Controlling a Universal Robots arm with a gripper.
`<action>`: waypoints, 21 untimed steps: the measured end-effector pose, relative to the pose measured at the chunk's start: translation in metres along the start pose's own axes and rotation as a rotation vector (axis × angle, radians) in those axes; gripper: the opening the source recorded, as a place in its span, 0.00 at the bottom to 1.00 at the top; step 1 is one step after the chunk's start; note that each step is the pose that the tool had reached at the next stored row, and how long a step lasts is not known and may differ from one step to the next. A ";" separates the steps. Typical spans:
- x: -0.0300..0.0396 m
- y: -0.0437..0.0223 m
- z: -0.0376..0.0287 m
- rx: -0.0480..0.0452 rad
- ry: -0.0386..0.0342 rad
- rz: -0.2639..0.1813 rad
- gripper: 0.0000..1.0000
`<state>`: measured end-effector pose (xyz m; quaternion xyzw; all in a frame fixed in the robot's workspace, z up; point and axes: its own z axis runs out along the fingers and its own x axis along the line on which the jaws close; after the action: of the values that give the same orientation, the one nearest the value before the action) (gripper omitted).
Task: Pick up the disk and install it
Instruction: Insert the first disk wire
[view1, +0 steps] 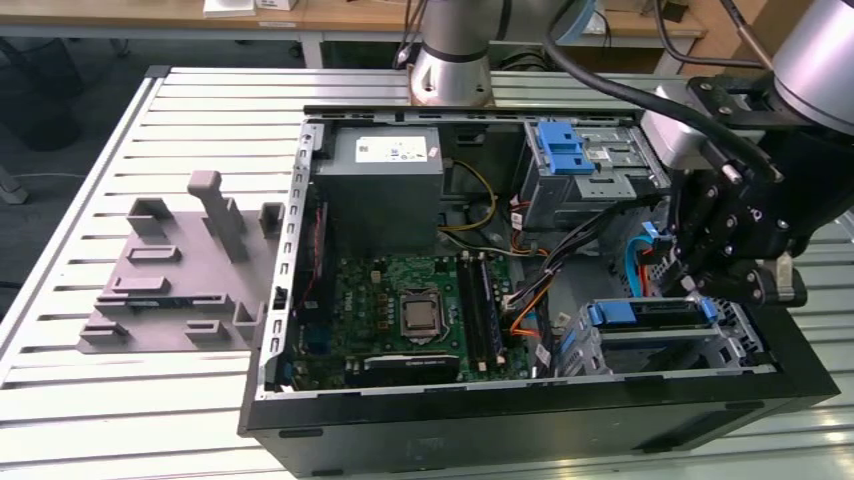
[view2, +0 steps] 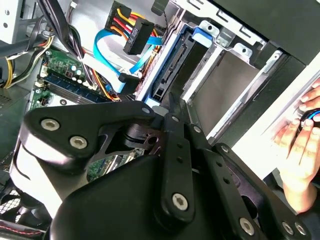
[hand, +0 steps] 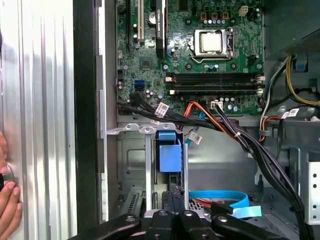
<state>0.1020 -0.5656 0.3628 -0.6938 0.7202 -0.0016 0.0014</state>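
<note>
The disk (view1: 650, 313) stands on edge in the lower drive cage of the open computer case (view1: 534, 420), at the exterior view's right. Its blue carrier tab (hand: 170, 150) shows in the first wrist view. Its connector edge (view2: 170, 70) shows in the second wrist view, sitting between the cage's metal walls. My gripper (view1: 703, 290) hangs just above the cage, close over the disk. The black fingers (view2: 173, 112) are pressed together with nothing between them, and their tips are a short way off the disk's edge.
A grey power-supply box (view1: 387, 185) and the green motherboard (view1: 414, 310) fill the case's left half. Blue and black cables (view2: 112, 52) run beside the cage. A second blue latch (view1: 566, 150) sits in the upper bay. A grey fixture (view1: 180, 270) lies on the table. A person's hand (view2: 300, 145) rests beside the case.
</note>
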 end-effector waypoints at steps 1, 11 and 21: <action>-0.0001 -0.0001 -0.0010 0.0011 -0.0002 0.000 0.11; -0.0022 -0.0035 -0.0038 0.0317 -0.0012 0.000 0.11; -0.0126 -0.0125 -0.0037 0.0326 -0.0013 0.000 0.11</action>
<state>0.1150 -0.5535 0.3666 -0.6936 0.7201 -0.0129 0.0132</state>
